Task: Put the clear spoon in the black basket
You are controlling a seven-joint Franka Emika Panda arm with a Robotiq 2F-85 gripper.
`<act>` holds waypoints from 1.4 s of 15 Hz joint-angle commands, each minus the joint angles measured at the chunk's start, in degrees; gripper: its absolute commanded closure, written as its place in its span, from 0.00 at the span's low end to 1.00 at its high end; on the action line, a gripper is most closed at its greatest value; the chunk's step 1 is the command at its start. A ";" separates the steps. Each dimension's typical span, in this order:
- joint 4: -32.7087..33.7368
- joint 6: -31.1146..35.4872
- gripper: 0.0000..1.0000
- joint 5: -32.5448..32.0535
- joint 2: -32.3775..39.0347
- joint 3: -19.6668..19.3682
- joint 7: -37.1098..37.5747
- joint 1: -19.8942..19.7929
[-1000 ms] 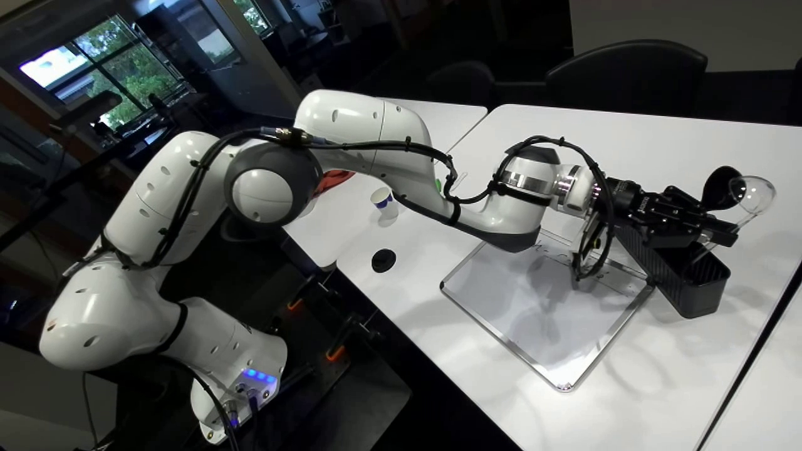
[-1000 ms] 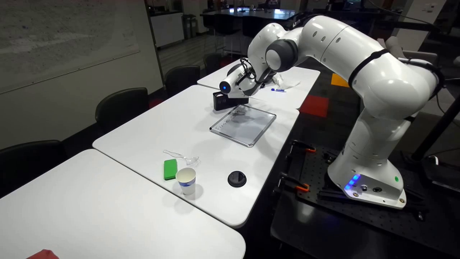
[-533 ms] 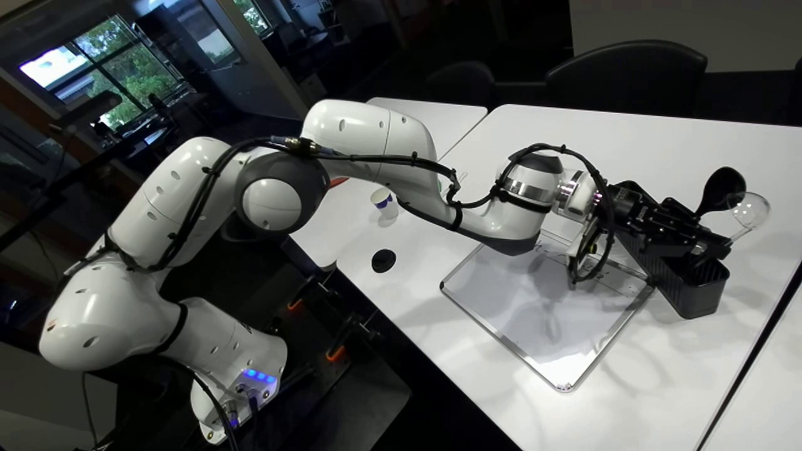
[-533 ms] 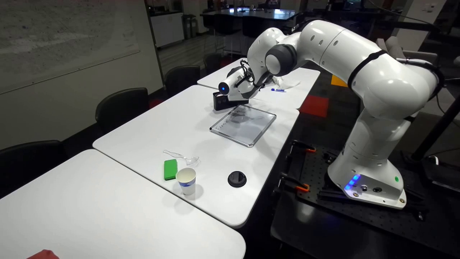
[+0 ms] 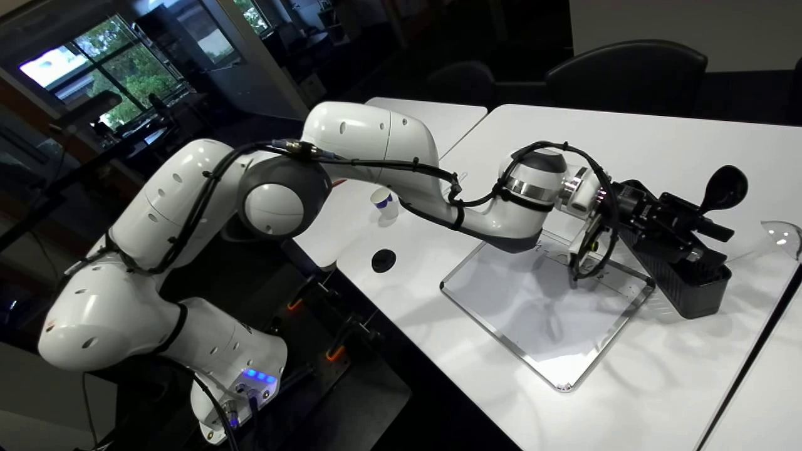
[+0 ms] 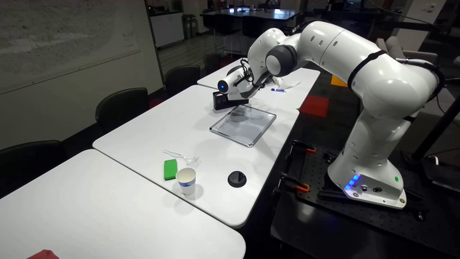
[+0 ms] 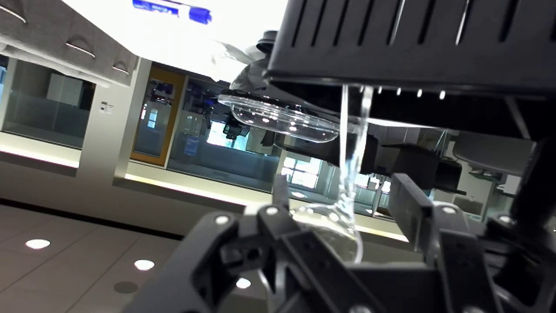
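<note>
The clear spoon (image 5: 783, 235) leans outward past the near end of the black basket (image 5: 702, 297), bowl away from it. Its thin handle runs faintly toward the basket's opening; in the wrist view the handle (image 7: 349, 174) passes out of sight at the rim of the basket (image 7: 408, 61). My gripper (image 5: 711, 245) is over that end of the basket with its fingers parted. In the wrist view the spoon stands between the spread fingers, free of the right one, its bowl partly behind the left. Whether the bowl touches the table I cannot tell.
A black round-headed spoon (image 5: 727, 188) sticks up beside the gripper. A framed whiteboard (image 5: 545, 319) lies against the basket's side. Farther off are another clear spoon (image 6: 187, 158), a green block (image 6: 170, 169), a paper cup (image 6: 186, 181) and a black lid (image 6: 237, 178).
My jaws have parted and let go of the spoon. Its bowl has tipped outward and down, away from the gripper. Earlier the arm lowered a little; it barely moved in the last half second.
</note>
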 commanded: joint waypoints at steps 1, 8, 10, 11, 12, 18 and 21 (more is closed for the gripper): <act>0.10 2.02 0.05 0.40 -1.52 0.78 -0.99 -0.47; -4.64 8.42 0.00 -0.14 -7.67 0.55 -0.37 -0.05; -7.28 9.08 0.00 0.75 -10.35 0.88 -0.93 -0.13; -8.79 9.58 0.00 0.87 -11.83 0.94 -1.03 -0.15; -10.88 9.99 0.00 1.17 -13.82 1.05 -0.76 -0.17; -25.02 11.19 0.00 7.39 -28.66 2.69 -2.41 -1.18; -31.73 12.12 0.00 10.50 -36.48 3.31 -5.08 -1.52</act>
